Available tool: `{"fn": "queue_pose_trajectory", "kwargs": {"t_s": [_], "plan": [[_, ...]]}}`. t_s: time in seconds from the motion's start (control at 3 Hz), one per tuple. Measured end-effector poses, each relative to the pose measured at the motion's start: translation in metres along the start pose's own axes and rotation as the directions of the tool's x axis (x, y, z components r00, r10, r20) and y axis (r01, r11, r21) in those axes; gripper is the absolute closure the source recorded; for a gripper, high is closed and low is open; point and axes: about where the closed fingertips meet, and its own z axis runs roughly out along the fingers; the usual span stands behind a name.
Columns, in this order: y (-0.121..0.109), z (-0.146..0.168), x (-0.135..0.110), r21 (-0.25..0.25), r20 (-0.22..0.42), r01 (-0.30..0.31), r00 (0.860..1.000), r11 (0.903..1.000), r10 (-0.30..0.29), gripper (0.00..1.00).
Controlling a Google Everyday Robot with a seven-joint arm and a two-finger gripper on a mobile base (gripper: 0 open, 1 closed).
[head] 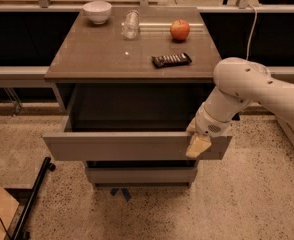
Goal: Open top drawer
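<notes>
The top drawer (122,146) has a wide flat grey-brown front panel and stands pulled out from the cabinet, its deep dark box open behind the panel. My gripper (197,143), on a white arm reaching in from the right, sits at the top edge of the panel near its right end, with a yellowish tip lying against the front face.
A narrower grey drawer front (137,175) shows below. The cabinet top (102,54) holds a white bowl (97,11), a clear glass (130,25), a red apple (180,30) and a black flat object (171,60). A black pole (34,196) lies on the floor at the left.
</notes>
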Motion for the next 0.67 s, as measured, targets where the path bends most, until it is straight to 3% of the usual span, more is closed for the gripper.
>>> {"fn": "queue_pose_trajectory", "kwargs": {"t_s": [0.67], "plan": [[0.0006, -0.0048, -0.0015, 0.000, 0.000, 0.000, 1.000, 1.0000, 0.000, 0.05]]}}
